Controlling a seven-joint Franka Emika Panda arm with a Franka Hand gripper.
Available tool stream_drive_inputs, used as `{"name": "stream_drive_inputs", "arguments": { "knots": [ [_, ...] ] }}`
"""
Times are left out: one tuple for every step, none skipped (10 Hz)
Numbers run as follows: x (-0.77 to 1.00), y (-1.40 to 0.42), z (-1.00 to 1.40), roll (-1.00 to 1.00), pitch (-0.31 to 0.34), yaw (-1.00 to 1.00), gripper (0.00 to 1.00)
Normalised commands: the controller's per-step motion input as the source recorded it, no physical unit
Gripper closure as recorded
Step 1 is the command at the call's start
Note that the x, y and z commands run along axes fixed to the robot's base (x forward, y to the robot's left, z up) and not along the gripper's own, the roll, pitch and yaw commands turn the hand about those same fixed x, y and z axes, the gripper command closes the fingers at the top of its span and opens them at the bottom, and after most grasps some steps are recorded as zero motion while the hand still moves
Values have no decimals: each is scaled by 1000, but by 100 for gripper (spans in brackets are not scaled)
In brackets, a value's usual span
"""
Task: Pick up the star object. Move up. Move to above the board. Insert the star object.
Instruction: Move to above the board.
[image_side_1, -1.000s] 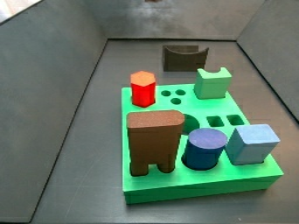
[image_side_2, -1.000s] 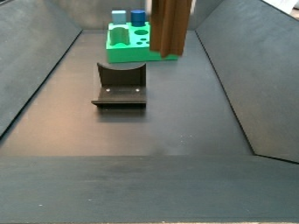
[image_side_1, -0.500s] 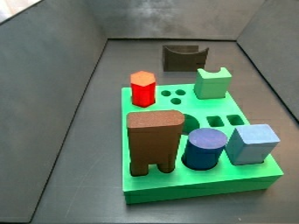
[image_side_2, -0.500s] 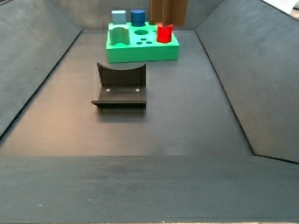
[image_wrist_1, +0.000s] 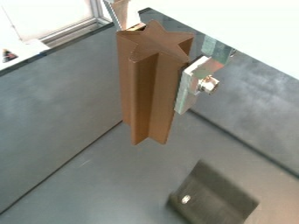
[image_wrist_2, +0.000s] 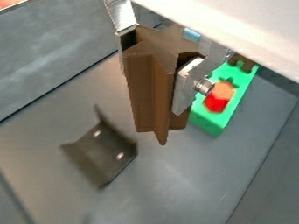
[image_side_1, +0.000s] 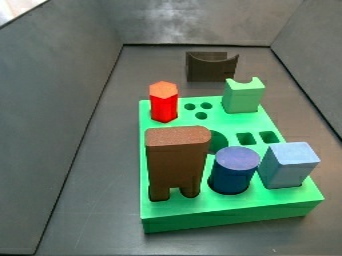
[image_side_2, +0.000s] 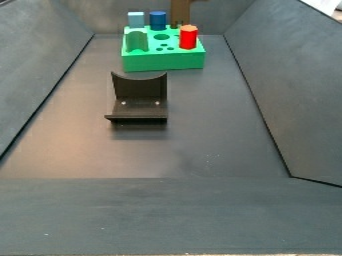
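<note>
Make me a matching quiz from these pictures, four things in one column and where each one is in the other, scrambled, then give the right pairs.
Things:
1. star object
2. red hexagonal peg
3. fixture
4. blue cylinder

Places:
A. on the floor, apart from the board
B. held between the gripper fingers, off the floor
C. on the board, beside the brown arch block
D. on the board, near a back corner

Pairs: 1-B, 2-D, 3-A, 4-C

Your gripper (image_wrist_1: 149, 57) appears only in the wrist views, raised clear of the floor, with its flat silver fingers (image_wrist_2: 187, 83) clamped on the star object (image_wrist_2: 152, 92). The column hangs upright between the pads. Neither side view shows the arm.
</note>
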Motion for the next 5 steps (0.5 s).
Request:
{"name": "stream_drive_inputs", "arguments": {
  "knots": [
    [-33, -1000, 163, -13, 39, 4, 100],
    [-32, -1000, 165, -10, 37, 6, 100],
    [-30, -1000, 171, -19, 44, 6, 100],
    [-27, -1000, 178, 3, 53, 5, 100],
    [-22, -1000, 182, 5, 55, 7, 100]
  ]
}}
